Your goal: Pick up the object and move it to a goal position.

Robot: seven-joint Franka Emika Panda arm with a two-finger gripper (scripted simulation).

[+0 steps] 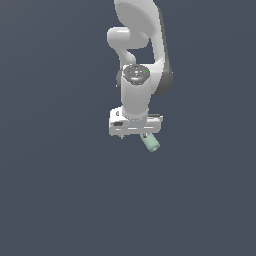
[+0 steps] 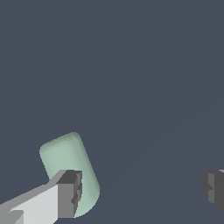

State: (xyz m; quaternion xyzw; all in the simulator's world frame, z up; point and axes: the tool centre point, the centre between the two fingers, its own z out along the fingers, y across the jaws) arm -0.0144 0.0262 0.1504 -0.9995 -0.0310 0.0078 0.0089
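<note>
In the exterior view, the white arm (image 1: 140,55) is reaching down the middle of the frame over a plain dark grey surface (image 1: 55,200), with nothing else showing toward the view's left. Under the wrist, the claw (image 1: 137,134) is hanging low, and just toward the exterior view's right of it the object (image 1: 149,143), a pale mint-green short cylinder, is lying tilted with one flat round end facing outward.

The wrist view is showing the claw (image 2: 140,192) spread wide: one dark fingertip (image 2: 70,192) is standing in front of the object (image 2: 65,162), while the other is sitting well apart at the far edge. Whether the near fingertip is touching the cylinder I cannot tell, but the jaws are not closing on anything.

As a judgement, the task is sitting at its start. The grasp is not yet made, so centring, closing, lifting and carrying all remain. No goal marker is showing in either view.
</note>
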